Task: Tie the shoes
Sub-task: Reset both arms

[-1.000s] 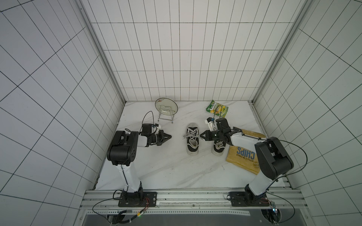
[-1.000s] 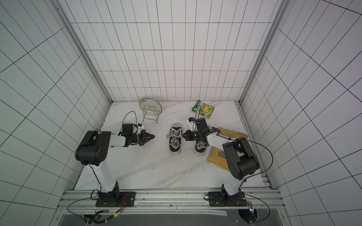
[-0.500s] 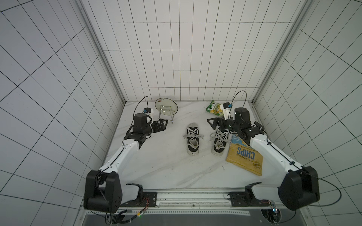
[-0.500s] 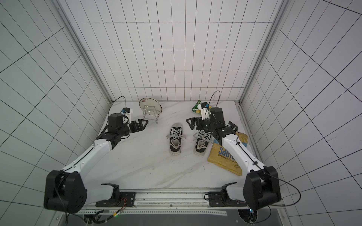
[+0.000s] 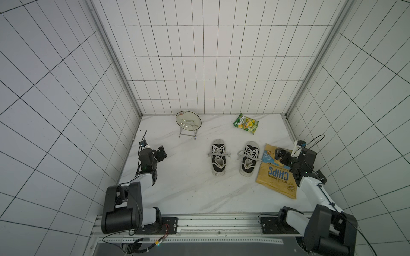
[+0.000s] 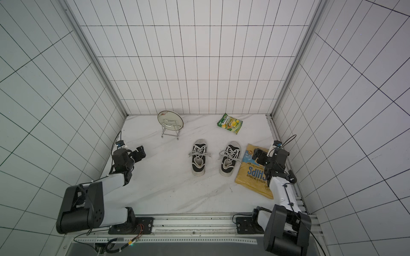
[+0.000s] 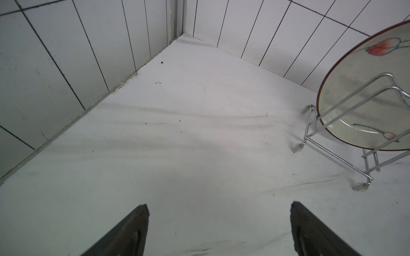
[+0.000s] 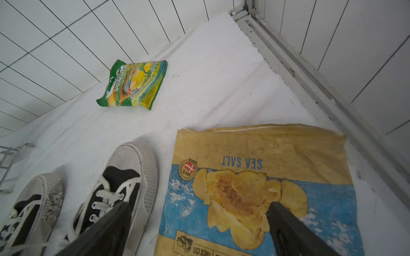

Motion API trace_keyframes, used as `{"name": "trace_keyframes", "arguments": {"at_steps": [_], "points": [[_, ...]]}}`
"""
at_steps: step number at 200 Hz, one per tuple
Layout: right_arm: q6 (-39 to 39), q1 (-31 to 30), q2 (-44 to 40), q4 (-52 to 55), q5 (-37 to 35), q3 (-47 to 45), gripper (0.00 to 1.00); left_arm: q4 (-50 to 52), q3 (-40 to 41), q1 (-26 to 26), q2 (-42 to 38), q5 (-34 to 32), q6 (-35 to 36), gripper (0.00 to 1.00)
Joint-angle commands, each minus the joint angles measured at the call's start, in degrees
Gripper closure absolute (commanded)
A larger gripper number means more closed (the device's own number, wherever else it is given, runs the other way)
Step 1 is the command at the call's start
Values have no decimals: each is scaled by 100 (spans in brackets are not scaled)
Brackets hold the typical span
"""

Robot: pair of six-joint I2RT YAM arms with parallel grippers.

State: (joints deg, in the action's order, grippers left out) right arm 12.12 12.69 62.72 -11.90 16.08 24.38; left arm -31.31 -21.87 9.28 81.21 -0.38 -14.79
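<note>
Near the middle of the white tabletop (image 5: pixel 188 190) stand two black canvas low-tops, side by side but apart, toes toward the back wall and heels toward the robot's base: the shoe nearer the left arm (image 5: pixel 218 163) and the shoe nearer the right arm (image 5: pixel 249 164). Each has a white rubber sole, a white ribbed toe cap that looks greyed and scuffed in the right wrist view, metal eyelets, and thick white laces (image 5: pixel 217 153) criss-crossing the tongue, with loose ends splayed out to both sides. From this height it is hard to say whether any knot has been formed. The shoe nearer the right arm lies just beside the chips bag (image 5: pixel 276 178). Counting the rest: one yellow chips bag, one green snack packet (image 5: pixel 245 123) near the back wall, one plate (image 5: pixel 188 118) leaning in one wire rack (image 5: pixel 187 133), and two arms. The left gripper (image 7: pixel 219 208) hangs over bare tabletop close to the side wall, well away from the shoes, its jaws spread wide with nothing between them. The right gripper (image 8: pixel 198 205) hovers over the chips bag, jaws likewise wide apart and holding nothing.
</note>
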Motion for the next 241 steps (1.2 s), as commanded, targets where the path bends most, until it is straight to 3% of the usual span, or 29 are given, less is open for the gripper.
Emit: {"name": "trace_keyframes", "arguments": {"at_steps": [1,25,48,66,82,92,106,241], "points": [[-277,-56,175,-1929,-234,-578,1,-1807,53,-216,489,473,653,2],[-782,-279,674,-2401,-195,-627,1,-2408,-21,-708,1064,284,1216,2],[-1094,-513,1147,-3024,-11,-521,1,-993,-497,-692,800,-288,904,2],[-1312,-741,1734,-3433,72,-319,1,-1487,-333,-707,896,-335,917,2],[-1602,-965,2347,-3613,10,-147,1,-1173,-404,-708,804,-350,902,2],[-1389,-855,2607,-3881,-56,-134,1,-1213,-407,-717,818,-356,907,2],[-1340,-835,2542,-3437,-173,16,1,-1236,-403,-717,825,-372,903,2],[-1212,-908,2543,-3464,-693,12,1,-1198,-407,-717,808,-375,899,2]]}}
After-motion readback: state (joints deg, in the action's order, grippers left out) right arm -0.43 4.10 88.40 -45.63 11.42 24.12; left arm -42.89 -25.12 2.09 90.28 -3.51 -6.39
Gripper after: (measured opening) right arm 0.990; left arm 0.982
